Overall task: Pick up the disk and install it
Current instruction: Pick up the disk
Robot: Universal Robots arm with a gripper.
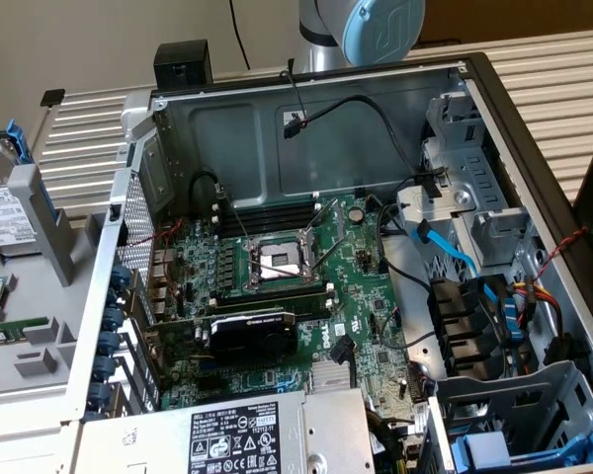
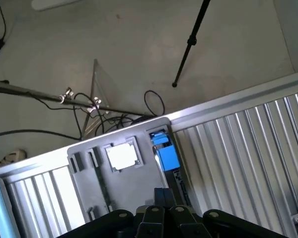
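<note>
- Standing on edge at the exterior view's nine o'clock, the disk [image 1: 2, 212] sits in a grey holder [image 1: 40, 232] on the ribbed worktop [image 1: 89, 128], outside the open computer case [image 1: 306, 128]. The picture's edge cuts off much of its white label and blue frame.
- At twelve o'clock the arm [image 1: 376, 30] stands behind the case's far wall, cut off by the picture's edge.
- At six o'clock lies the power-supply box [image 1: 227, 434]. At five o'clock a blue tray [image 1: 494, 449] sits in a drive cage, partly cut off.
- In the wrist view the jaws are pressed together, black fingertips [image 2: 162, 194] meeting with nothing between them.
- Beyond the tips the disk shows edge-on in the grey holder, near a pale square chip [image 2: 121, 156]. Whether the tips touch it is hard to make out.
</note>
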